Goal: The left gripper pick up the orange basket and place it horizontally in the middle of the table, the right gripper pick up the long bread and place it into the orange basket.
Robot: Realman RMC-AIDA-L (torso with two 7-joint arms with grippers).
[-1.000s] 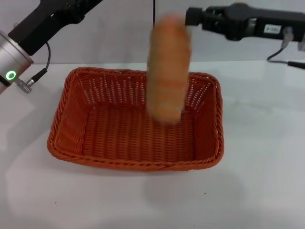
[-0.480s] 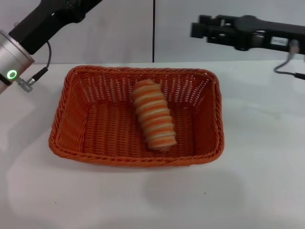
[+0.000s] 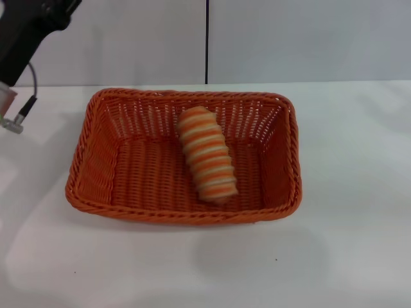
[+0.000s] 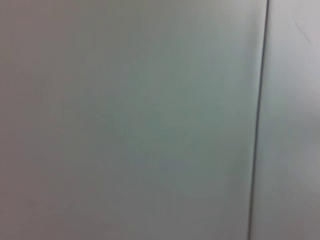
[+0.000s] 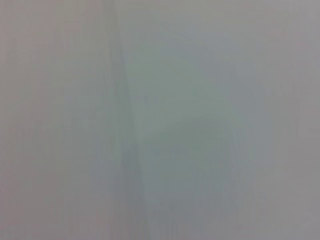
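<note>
Lying inside orange basket (image 3: 96,167), long bread (image 3: 207,154) touches back wall; grippers unseen.

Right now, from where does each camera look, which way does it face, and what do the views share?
Head view: from the robot's head, forward and down at the orange basket with the long bread inside, on the table; the left arm shows at the far left corner.
Left wrist view: faces a plain wall with a dark seam; no fingers show.
Right wrist view: faces a blank pale surface; no fingers show.
Shared: head and left wrist views both show a wall seam.
</note>
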